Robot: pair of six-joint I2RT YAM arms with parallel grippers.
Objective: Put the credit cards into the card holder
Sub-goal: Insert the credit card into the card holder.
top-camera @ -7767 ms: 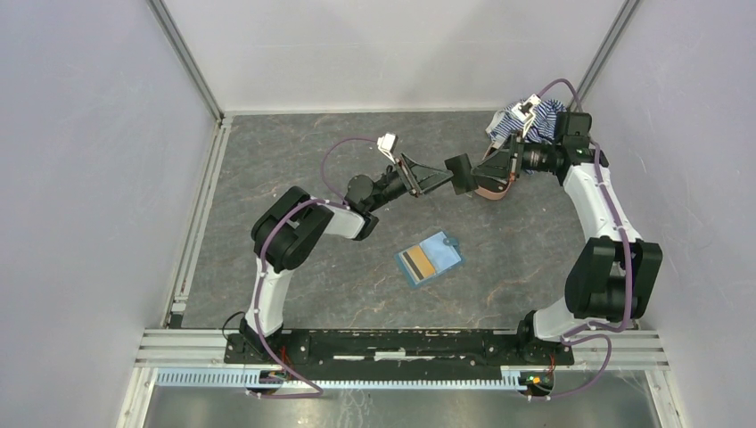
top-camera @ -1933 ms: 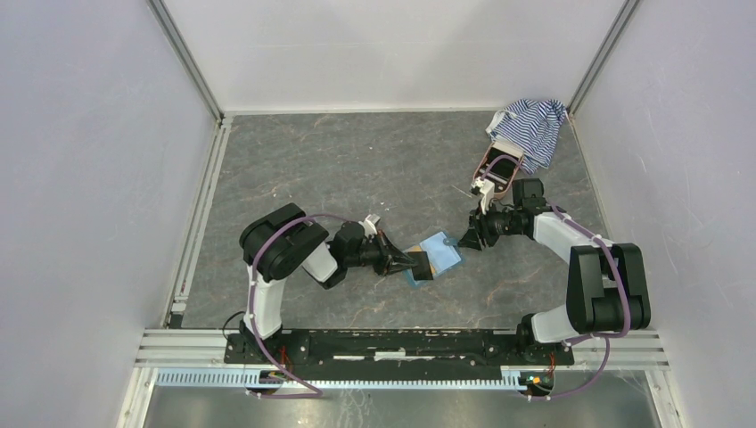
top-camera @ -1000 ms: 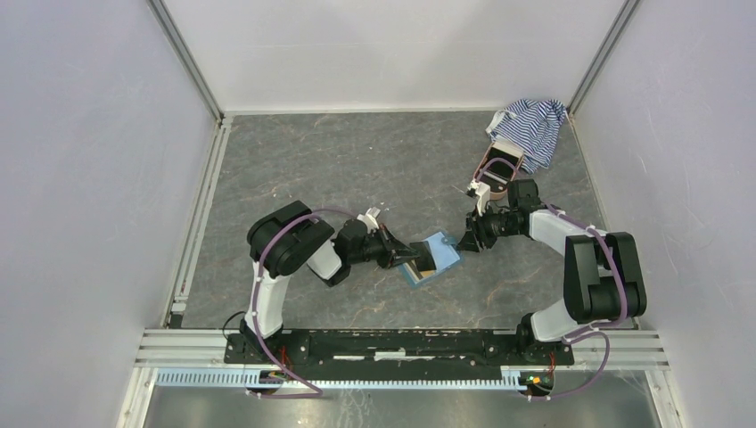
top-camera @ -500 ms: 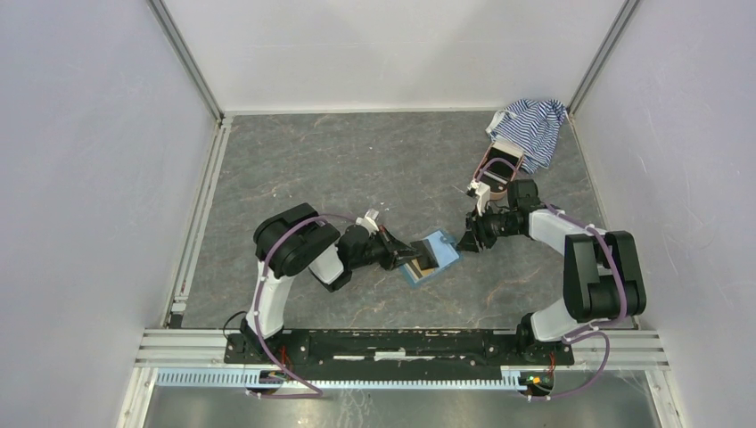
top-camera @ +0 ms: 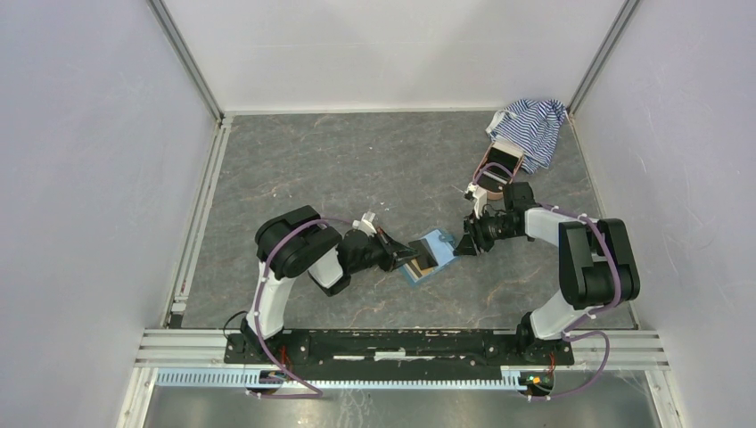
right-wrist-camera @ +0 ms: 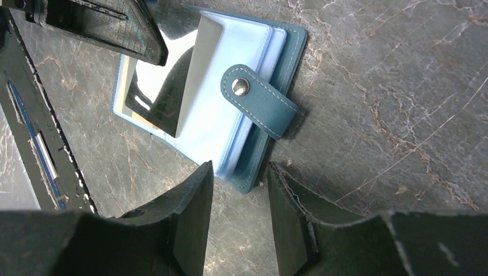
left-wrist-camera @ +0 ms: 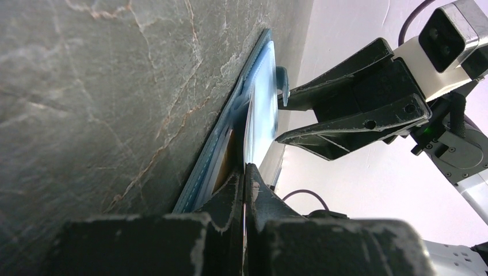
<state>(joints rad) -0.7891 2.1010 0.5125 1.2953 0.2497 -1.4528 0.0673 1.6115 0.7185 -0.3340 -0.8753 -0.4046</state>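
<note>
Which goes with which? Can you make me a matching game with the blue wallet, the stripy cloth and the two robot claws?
Things:
1. card holder
2. striped cloth
3. left gripper
4. right gripper

Descriptions:
A. lies in the far right corner
B. shut on a credit card
C. jaws apart, at the holder's corner
D. teal, lying open

Pairs: 1-D, 2-A, 3-B, 4-C
</note>
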